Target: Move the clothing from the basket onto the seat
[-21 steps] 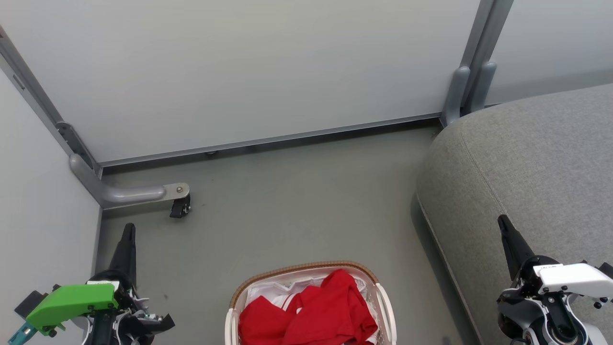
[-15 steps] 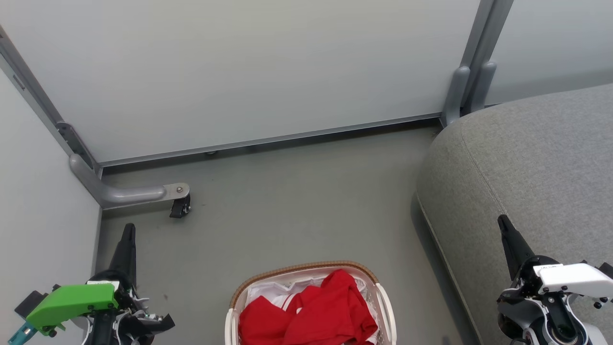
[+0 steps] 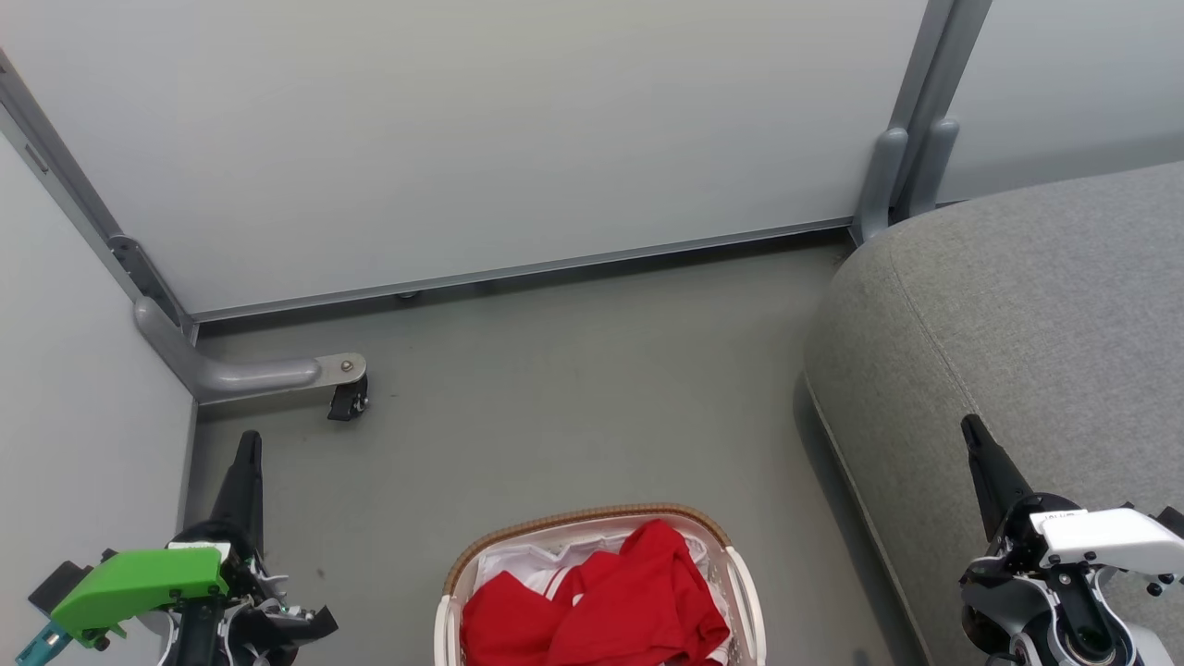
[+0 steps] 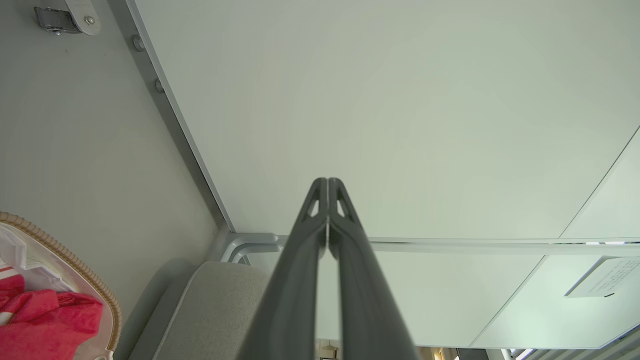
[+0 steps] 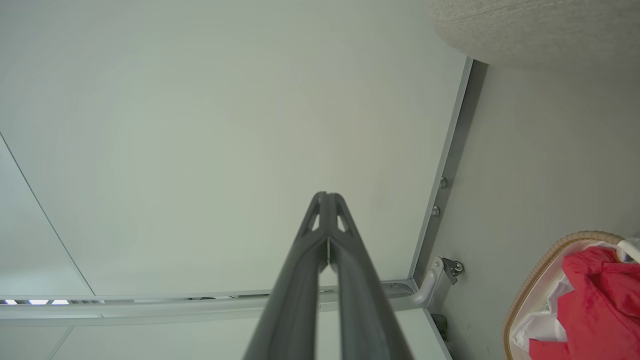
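Item: bright red soft fabric clothing (image 3: 601, 601), heaped in the oval white perforated basket (image 3: 592, 514) between my left gripper (image 3: 248, 437) and right gripper (image 3: 969, 424); the grey upholstered seat (image 3: 1036, 305) lay by the right. The 2 grippers were closed, empty. I judged it light, limp: pinch the topmost fold.

Closed in by pale grey partition panels (image 3: 518, 139) set in metal framing (image 3: 518, 275). Underfoot, matte grey floor (image 3: 573, 398), evenly lit. Near left corner, curved grey support foot (image 3: 240, 375) ending in black caster (image 3: 349, 400), resting on floor.
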